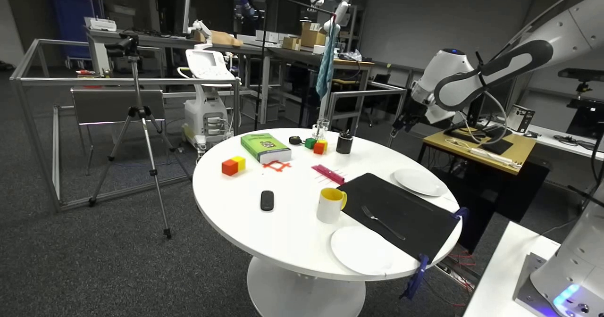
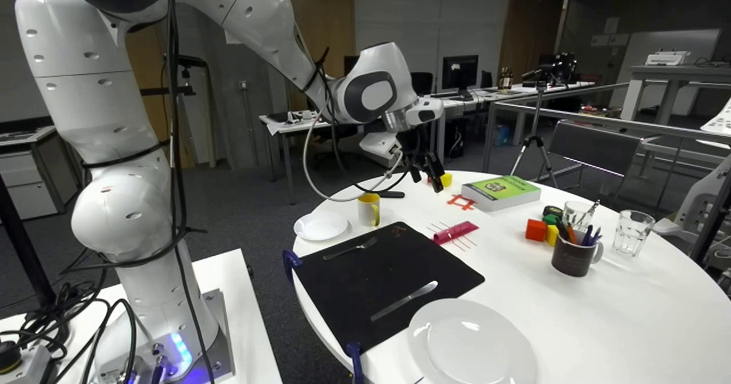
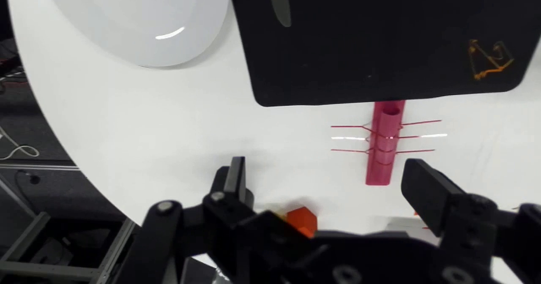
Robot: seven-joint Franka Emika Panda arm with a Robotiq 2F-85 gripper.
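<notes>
My gripper (image 3: 327,161) hangs above the round white table (image 3: 169,119), fingers spread wide and nothing between them. In both exterior views the gripper (image 1: 400,124) is seen well over the tabletop, tilted downward. Beneath it in the wrist view lies a magenta strip (image 3: 380,174) with a rolled tube and thin wires sticking out both sides, nearer the right finger. A red cube (image 3: 302,220) shows low in that view, partly hidden behind the gripper, with a bit of yellow beside it. The black mat (image 3: 359,64) borders the strip's far end.
On the table stand a white-and-yellow mug (image 1: 329,208), a green book (image 2: 502,192), a dark pen mug (image 2: 574,258), and glasses (image 2: 633,232). Two plates (image 2: 471,344) flank the mat, which bears a fork (image 2: 351,248) and knife (image 2: 404,301). Blue clamps (image 1: 417,277) grip the table edge.
</notes>
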